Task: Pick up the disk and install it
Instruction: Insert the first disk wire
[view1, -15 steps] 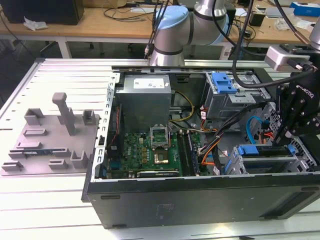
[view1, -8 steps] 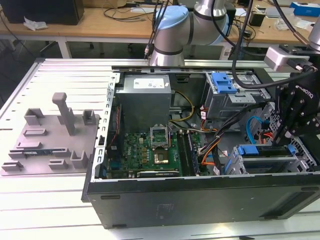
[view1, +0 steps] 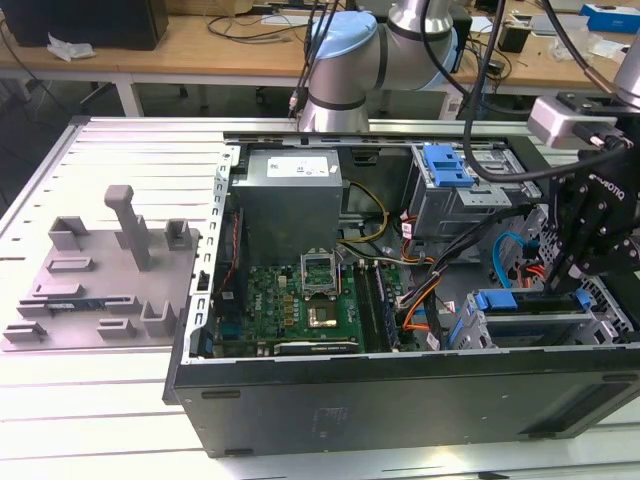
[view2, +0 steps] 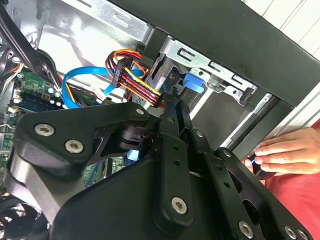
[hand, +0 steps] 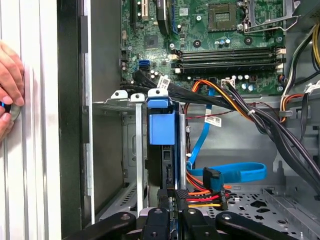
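The disk (hand: 161, 127) stands on edge in a slot of the silver drive cage (hand: 117, 145), at the front corner of the open computer case on the exterior view's right. Its blue bracket (view1: 512, 300) faces up out of the cage, and its dark body runs down into the slot. My black gripper (hand: 174, 194) hangs right over the disk's (view2: 192, 82) end. The two fingers are close together, in line with its narrow edge. I cannot tell if they touch it. In the exterior view the gripper (view1: 575, 275) is at the top of the drive cage.
Red, orange and blue cables (hand: 235, 172) lie beside the slot. The motherboard (view1: 300, 295) and grey power-supply box (view1: 290, 200) fill the case's other half. A second cage with a blue latch (view1: 445, 165) sits behind. A person's hand (view2: 280, 152) rests outside the case wall. A grey fixture plate (view1: 100, 280) lies on the table.
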